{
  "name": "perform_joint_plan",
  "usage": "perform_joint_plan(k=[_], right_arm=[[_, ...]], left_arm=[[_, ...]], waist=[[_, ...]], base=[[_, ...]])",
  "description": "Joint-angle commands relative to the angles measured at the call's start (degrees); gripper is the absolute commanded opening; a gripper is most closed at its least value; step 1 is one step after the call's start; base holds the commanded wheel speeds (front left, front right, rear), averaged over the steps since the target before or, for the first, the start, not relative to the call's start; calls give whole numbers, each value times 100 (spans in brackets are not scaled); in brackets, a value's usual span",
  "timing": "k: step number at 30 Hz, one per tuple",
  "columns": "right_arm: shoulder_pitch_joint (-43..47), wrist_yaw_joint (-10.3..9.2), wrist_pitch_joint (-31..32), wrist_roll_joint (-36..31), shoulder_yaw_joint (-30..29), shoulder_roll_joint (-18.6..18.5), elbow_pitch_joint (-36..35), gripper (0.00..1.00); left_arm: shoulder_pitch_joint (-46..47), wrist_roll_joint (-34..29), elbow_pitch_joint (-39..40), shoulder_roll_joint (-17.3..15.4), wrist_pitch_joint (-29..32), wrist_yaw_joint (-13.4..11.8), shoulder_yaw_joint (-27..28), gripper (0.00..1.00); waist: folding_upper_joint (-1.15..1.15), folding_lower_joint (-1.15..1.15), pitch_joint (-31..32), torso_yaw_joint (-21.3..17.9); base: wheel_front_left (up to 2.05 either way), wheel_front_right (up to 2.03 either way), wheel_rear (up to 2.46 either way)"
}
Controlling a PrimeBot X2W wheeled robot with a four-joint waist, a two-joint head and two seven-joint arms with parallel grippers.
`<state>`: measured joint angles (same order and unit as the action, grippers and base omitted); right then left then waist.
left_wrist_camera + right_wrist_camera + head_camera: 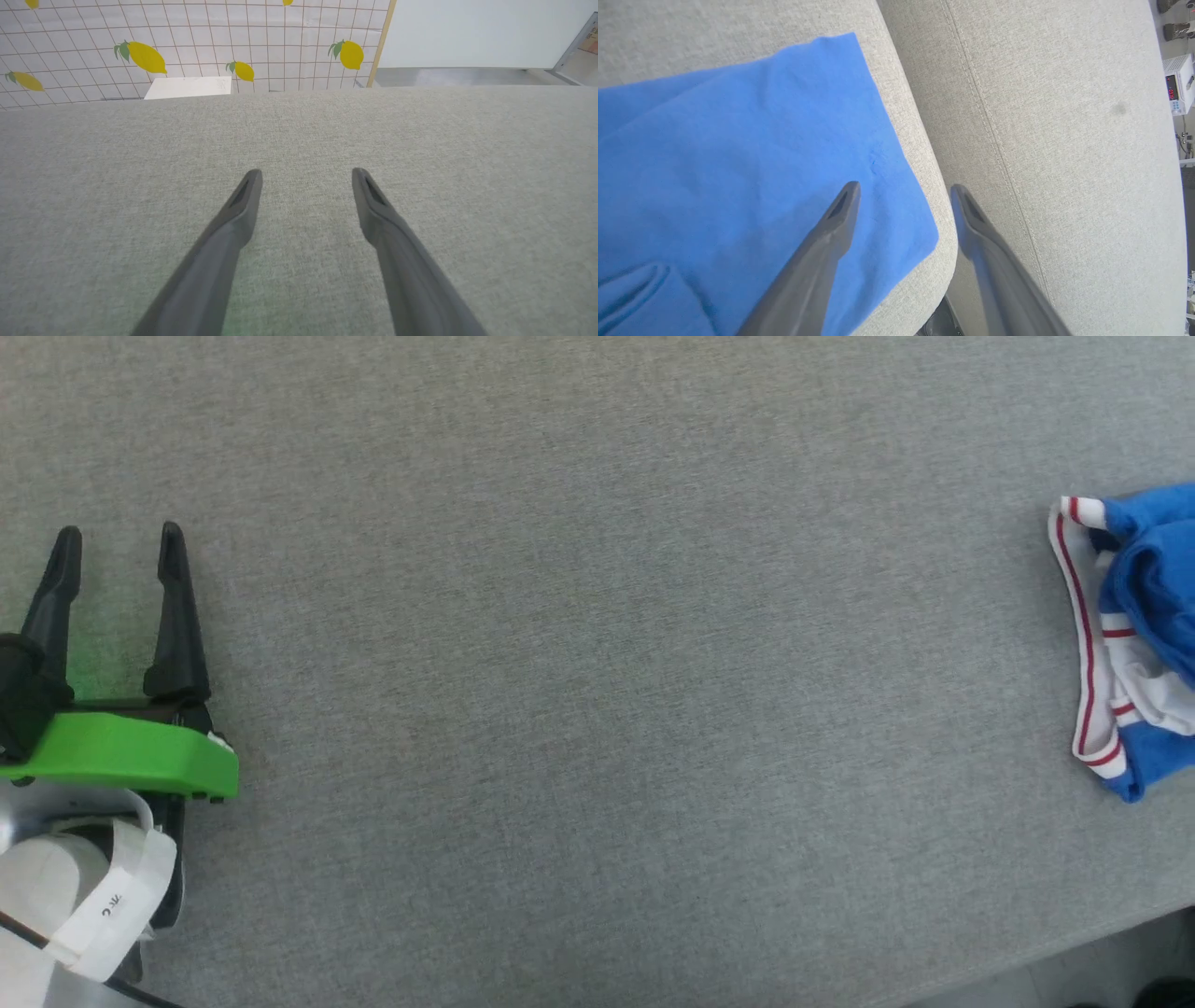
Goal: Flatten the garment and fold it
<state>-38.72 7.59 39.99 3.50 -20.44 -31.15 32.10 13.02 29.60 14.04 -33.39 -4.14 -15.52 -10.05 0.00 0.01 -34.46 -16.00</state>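
Two views caught the garment. In the head view it lay bunched at the right side of the cloth-covered table, not far from the table's near edge, and the picture's border cut most of it off. In the right wrist view a flat blue corner of it reached right up to a rounded edge of the table without hanging over.

It looked like thin, light, limp knit. It would probably sag from any pinch and drag a little on the rough weave rather than slide, and it could not break. The red-and-white striped trim looked doubled and firmer, so it seemed the surest place to take hold. The free blue corner at the table's edge was the other, since a finger might slip under it there.

The right gripper had its fingers spread with nothing between them, one above the blue corner and the other beyond the table's edge. Whether the nearer one touched the cloth could not be told. The left gripper hung well apart from the garment, far across the table, wide open and empty.

Any lettering or number was out of sight. So were the full sleeves, the layers folded under, and which face lay up.
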Motion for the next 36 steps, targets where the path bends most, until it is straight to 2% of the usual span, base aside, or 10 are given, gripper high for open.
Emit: perform_joint_plan(k=[1, 9, 14, 18, 27, 36], right_arm=[[-101, -10, -14, -48, -34, -18, 49, 100], [-355, -10, -331, 232, 108, -151, -240, 100], [-589, -10, -828, 507, 787, -181, -747, 100], [-786, -10, -1327, 812, 1315, -12, -1056, 100], [-652, -10, -2636, 1477, 2101, 661, -1595, 100], [355, -10, -3779, 1552, 2213, 1584, -2231, 100]], left_arm=[[-54, -68, 16, -59, 1, -24, 13, 100], [-200, 70, -223, 89, -173, -1, -9, 100], [-299, 218, -532, 287, -437, 59, -14, 100], [-394, 335, -802, 482, -652, 111, -40, 100], [-560, 492, -1255, 902, -954, 190, -34, 100], [-743, 433, -1467, 1129, -1058, 296, 17, 100]], waist=[[0, -1, 71, -48], [0, -1, 569, -156], [0, -1, 1078, -149], [0, -1, 1532, -59], [0, -1, 2358, 480], [0, -1, 2890, 1060]], base=[[0, 0, 0], [0, 0, 0], [0, 0, 0], [0, 0, 0], [0, 0, 0], [0, 0, 0]])
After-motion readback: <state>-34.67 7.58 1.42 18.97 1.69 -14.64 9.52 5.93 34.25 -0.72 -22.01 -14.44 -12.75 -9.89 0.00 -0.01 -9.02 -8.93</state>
